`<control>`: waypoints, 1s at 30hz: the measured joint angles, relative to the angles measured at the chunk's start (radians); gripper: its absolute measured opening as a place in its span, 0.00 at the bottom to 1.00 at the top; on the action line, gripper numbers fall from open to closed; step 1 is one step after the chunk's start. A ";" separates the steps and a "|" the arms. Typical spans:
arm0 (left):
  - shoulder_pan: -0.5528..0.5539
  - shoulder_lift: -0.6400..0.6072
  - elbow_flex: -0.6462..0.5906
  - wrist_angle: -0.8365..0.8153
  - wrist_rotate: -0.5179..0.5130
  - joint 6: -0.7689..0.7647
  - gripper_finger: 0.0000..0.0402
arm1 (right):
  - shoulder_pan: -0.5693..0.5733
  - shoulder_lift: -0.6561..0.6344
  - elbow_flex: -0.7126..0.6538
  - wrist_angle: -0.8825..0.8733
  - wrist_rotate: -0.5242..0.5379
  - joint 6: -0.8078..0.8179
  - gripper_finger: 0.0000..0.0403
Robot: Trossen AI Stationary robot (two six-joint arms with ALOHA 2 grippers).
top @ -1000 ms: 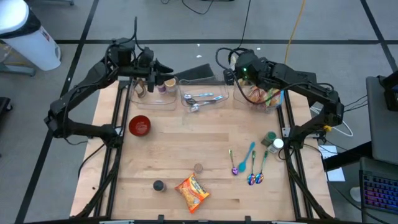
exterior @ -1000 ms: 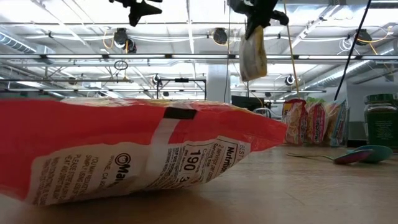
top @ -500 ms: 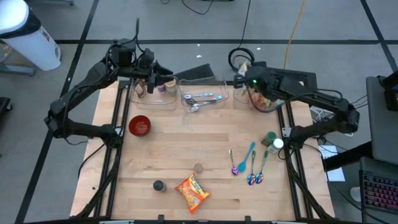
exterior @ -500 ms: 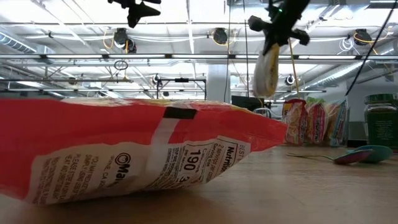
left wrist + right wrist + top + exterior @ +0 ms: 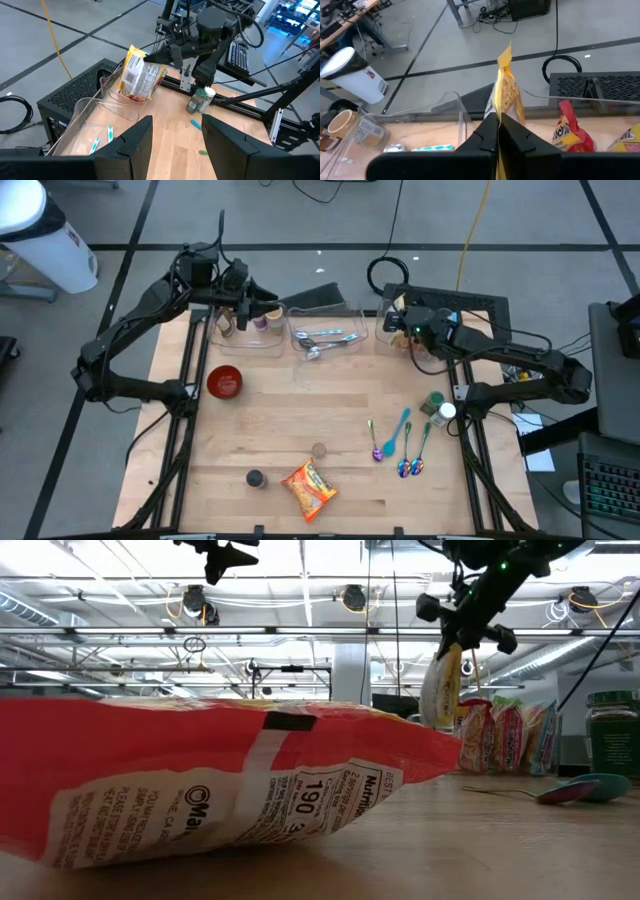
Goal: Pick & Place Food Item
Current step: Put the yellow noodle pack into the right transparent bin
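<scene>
An orange snack packet (image 5: pixel 308 489) lay flat near the front edge of the wooden bench (image 5: pixel 300 415), filling most of the low view (image 5: pixel 200 785). Just beyond it sat a small dark cap (image 5: pixel 255 478) and a small round brownish piece (image 5: pixel 319 450). To the right lay a cluster of coloured spoons (image 5: pixel 398 443), a green-lidded jar (image 5: pixel 433 401) and a white-capped bottle (image 5: pixel 444 413) near the bench's right rail. A red bowl (image 5: pixel 224 381) stood well apart on the left side.

Along the far edge stood three clear bins. The middle bin (image 5: pixel 326 338) held metal cutlery, and the right bin (image 5: pixel 425 350) held more snack packets (image 5: pixel 505 733). Above that right bin the right hand (image 5: pixel 398 323) was clamped shut on the top of a yellow snack packet (image 5: pixel 440 690), which hung clear of the bench, its upper end pinched between the dark fingers (image 5: pixel 490 132) in the right wrist view. The left wrist view showed the same yellow packet (image 5: pixel 140 72) dangling over the bin's front corner.

The left hand (image 5: pixel 268 310) hovered over the left bin (image 5: pixel 245 340) at the far left corner, its fingers (image 5: pixel 131 142) standing partly apart and holding nothing.
</scene>
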 joint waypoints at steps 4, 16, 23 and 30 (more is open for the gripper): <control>0.000 0.000 0.000 0.000 0.000 -0.007 0.44 | -0.017 0.004 -0.032 0.020 0.004 0.020 0.00; -0.008 0.000 0.000 0.000 -0.001 -0.009 0.44 | -0.119 0.004 -0.046 0.096 -0.021 -0.029 0.00; -0.008 0.000 0.000 0.001 -0.009 -0.009 0.44 | -0.145 0.028 -0.046 0.104 -0.062 -0.040 0.00; -0.008 0.000 0.000 0.001 -0.011 -0.008 0.44 | -0.144 0.077 -0.046 0.102 -0.061 -0.039 0.00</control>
